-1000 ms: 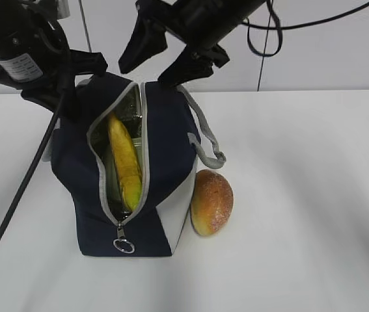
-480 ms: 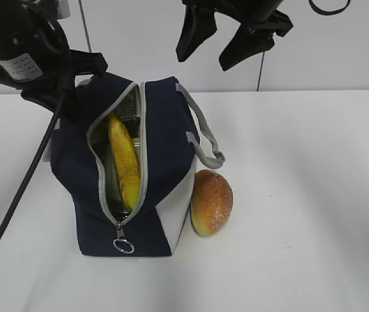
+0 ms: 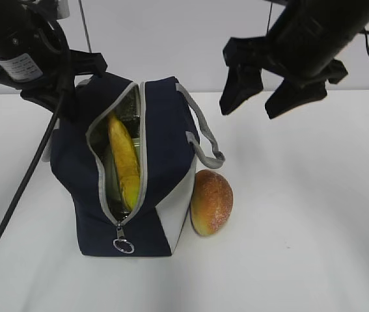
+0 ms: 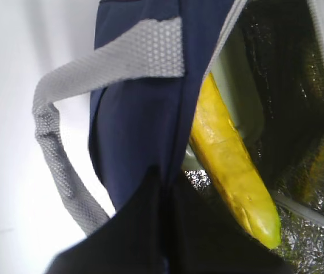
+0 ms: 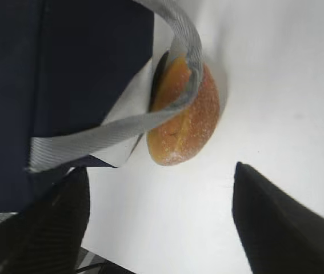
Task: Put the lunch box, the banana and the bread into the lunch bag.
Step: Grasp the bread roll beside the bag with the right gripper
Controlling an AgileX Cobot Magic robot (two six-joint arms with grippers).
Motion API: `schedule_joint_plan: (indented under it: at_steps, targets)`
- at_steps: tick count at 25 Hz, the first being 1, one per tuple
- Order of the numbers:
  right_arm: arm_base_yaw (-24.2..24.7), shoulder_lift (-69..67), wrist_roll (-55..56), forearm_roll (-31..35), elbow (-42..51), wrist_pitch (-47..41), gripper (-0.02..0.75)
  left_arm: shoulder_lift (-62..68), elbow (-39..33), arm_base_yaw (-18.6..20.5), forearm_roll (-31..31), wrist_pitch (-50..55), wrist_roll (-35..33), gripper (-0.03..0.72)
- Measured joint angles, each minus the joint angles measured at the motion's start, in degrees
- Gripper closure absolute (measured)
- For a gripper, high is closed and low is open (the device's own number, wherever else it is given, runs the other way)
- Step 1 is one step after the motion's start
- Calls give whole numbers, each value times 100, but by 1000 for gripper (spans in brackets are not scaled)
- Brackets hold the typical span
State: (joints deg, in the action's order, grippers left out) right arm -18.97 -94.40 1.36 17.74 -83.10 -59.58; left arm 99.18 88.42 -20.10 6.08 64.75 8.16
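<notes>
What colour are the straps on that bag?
Grey, woven webbing on the strap handle of the navy lunch bag; clearest in the left wrist view.

bags: one [image 3: 164, 140]
bananas: one [image 3: 125, 162], inside the bag
buns: one [image 3: 212, 201], on the tabletop [image 3: 301, 227]
grey straps: two seen [image 3: 204, 133]
ring pulls: one [image 3: 123, 246]
hands: two, left [image 3: 47, 84], right [image 3: 269, 91]

I see a plain white table [image 3: 301, 227] under everything, a pale wall [image 3: 171, 58] behind it, and a thin dark cord [image 3: 260, 71] hanging down that wall.
</notes>
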Motion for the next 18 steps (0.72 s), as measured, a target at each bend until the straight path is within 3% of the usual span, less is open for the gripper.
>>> schedule_joint_plan:
  at_steps: [9, 18]
  targets:
    - [0, 323, 13, 283, 2020, 1455, 150, 0, 0, 0, -5, 0, 0, 691]
    - [0, 246, 2, 406, 2527, 2559, 150, 0, 0, 0, -5, 0, 0, 691]
